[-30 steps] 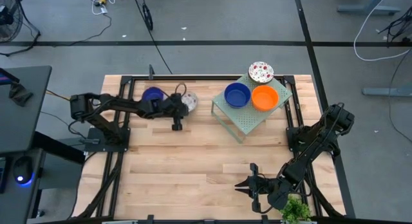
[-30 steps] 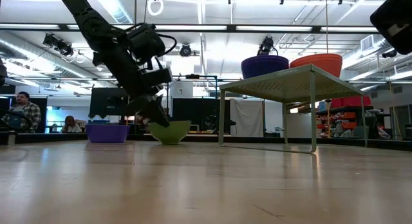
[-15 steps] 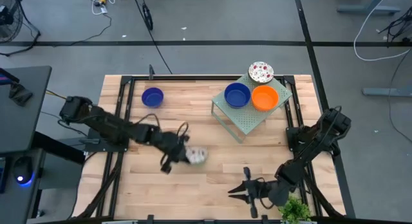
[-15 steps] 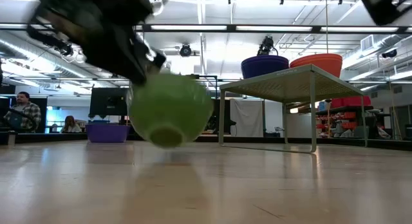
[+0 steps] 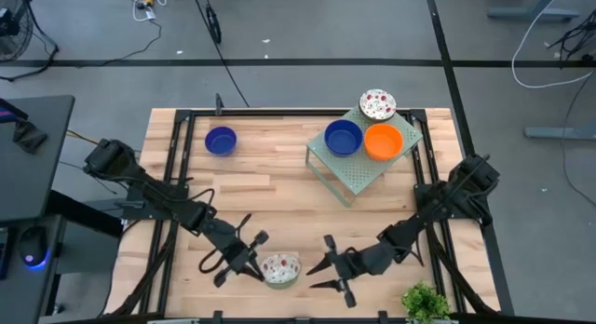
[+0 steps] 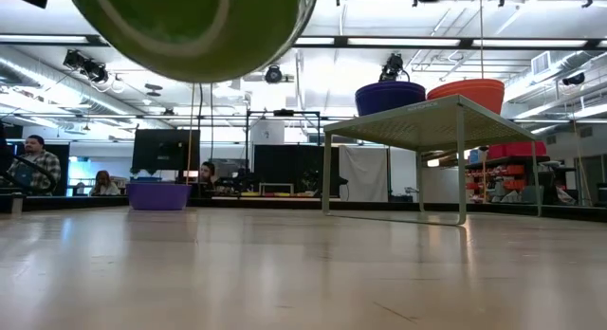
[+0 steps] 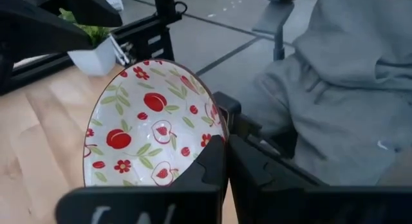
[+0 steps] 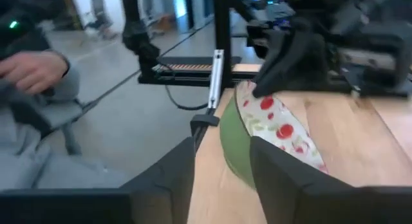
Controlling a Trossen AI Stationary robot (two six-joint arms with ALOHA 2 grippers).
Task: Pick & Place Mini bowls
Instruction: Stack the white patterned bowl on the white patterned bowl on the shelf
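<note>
My left gripper (image 5: 259, 266) is shut on a mini bowl (image 5: 280, 268), white inside with red fruit prints and green outside, held up near the table's near edge. The low view shows its green underside (image 6: 194, 31) high above the wood. My right gripper (image 5: 326, 276) stands open just right of this bowl, its fingers pointing at it, and does not touch it in the high view. A blue bowl (image 5: 221, 140) sits on the table at the far left. A blue bowl (image 5: 343, 137), an orange bowl (image 5: 383, 141) and a speckled bowl (image 5: 377, 104) rest on the pale green rack (image 5: 352, 180). My left gripper pinches the bowl's rim (image 7: 217, 135) on the side toward the table's left, one finger (image 7: 209, 169) inside the bowl and the other outside. The fingers come nearly level from the left. The bowl is lifted clear of the table and tilted.
A potted plant (image 5: 424, 303) stands at the near right corner. A person in grey clothing (image 7: 347, 89) sits just beyond the near edge, a hand (image 8: 32, 66) showing. Bare wood lies between the rack and both grippers.
My left gripper has swung from the far left of the table to the near edge, carrying the patterned bowl up off the wood and turning as it went. My right gripper has moved toward the table's left, closer to the bowl.
</note>
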